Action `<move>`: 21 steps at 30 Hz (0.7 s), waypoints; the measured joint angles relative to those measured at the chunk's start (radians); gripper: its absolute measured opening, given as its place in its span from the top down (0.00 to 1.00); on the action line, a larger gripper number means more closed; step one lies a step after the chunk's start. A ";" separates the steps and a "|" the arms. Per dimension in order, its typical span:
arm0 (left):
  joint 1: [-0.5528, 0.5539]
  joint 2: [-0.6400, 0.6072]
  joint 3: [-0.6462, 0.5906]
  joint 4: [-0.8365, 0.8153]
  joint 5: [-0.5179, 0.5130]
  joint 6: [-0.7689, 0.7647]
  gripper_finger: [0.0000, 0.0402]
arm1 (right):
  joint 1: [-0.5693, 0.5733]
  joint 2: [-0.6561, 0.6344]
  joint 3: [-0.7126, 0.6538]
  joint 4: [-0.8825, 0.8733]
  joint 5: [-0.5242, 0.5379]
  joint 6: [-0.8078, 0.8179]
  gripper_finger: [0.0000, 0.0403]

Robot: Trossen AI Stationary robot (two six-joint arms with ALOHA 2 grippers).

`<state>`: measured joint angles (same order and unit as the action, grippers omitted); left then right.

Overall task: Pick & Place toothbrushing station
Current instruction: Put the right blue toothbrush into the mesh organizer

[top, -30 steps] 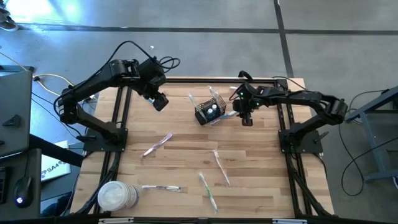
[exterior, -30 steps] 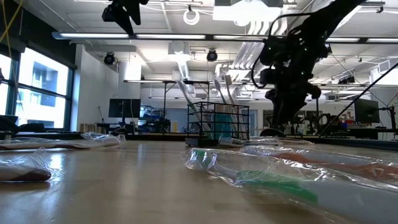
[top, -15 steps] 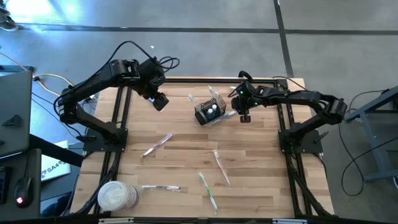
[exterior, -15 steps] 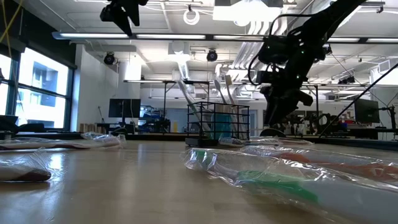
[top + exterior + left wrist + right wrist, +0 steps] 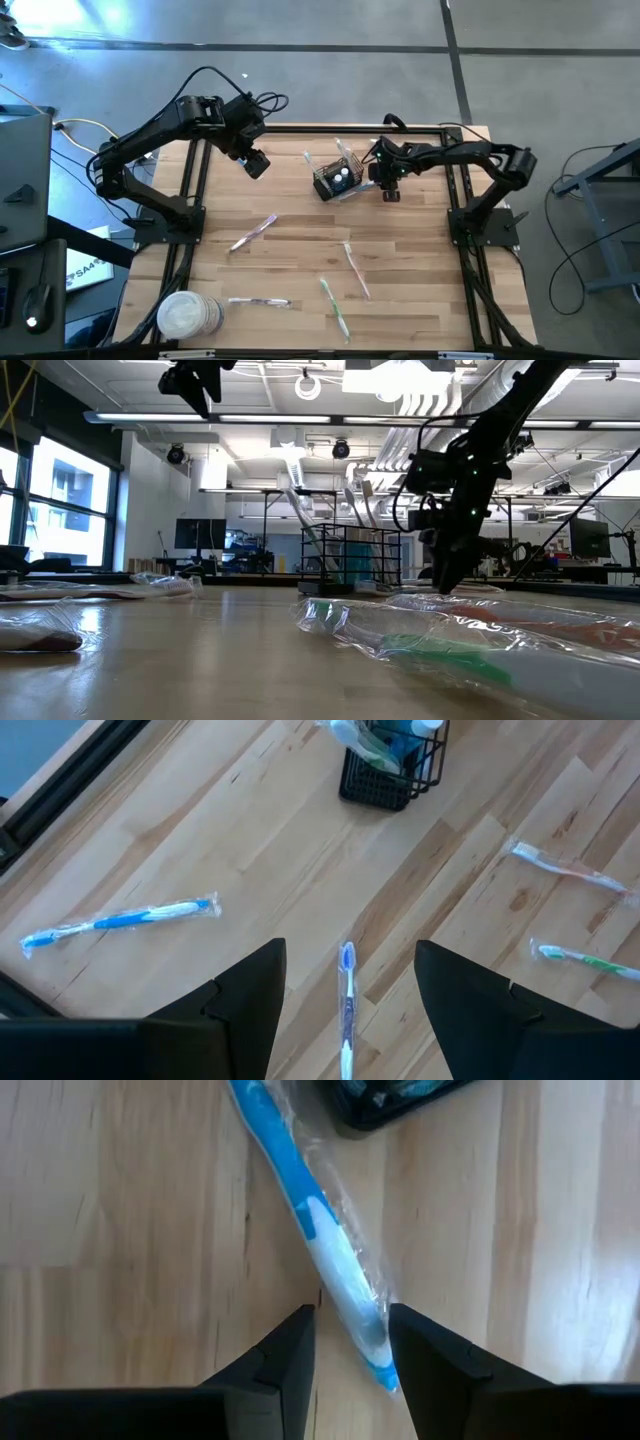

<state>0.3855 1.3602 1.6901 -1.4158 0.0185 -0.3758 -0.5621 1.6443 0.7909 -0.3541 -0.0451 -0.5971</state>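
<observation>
We lower our right tool (image 5: 348, 1348), fingers parted around a wrapped blue toothbrush (image 5: 325, 1250) beside the basket (image 5: 335, 180) (left tool (image 5: 348, 990) waits, released); next, clench.

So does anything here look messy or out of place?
Yes. Wrapped toothbrushes lie scattered across the table rather than in the black wire-mesh basket, and a blue one lies flat beside it, under the right gripper.

1 black mesh basket (image 5: 334, 181), 1 white tub (image 5: 186, 316), 6 wrapped toothbrushes loose on the table (image 5: 420, 290), 2 arms
</observation>
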 joint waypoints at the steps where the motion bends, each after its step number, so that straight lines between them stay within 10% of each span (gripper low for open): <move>1: 0.000 0.000 0.000 0.000 0.000 0.001 0.45 | 0.000 0.005 0.002 0.000 -0.002 0.005 0.69; 10: 0.000 0.000 0.000 0.000 0.000 0.012 0.45 | 0.002 0.009 0.002 -0.032 0.004 0.155 0.71; 21: 0.000 0.000 0.000 0.004 0.000 0.005 0.45 | 0.057 0.008 0.002 -0.193 -0.049 0.173 0.96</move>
<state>0.3855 1.3602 1.6905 -1.4118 0.0185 -0.3706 -0.5048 1.6527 0.7929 -0.5468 -0.0941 -0.4236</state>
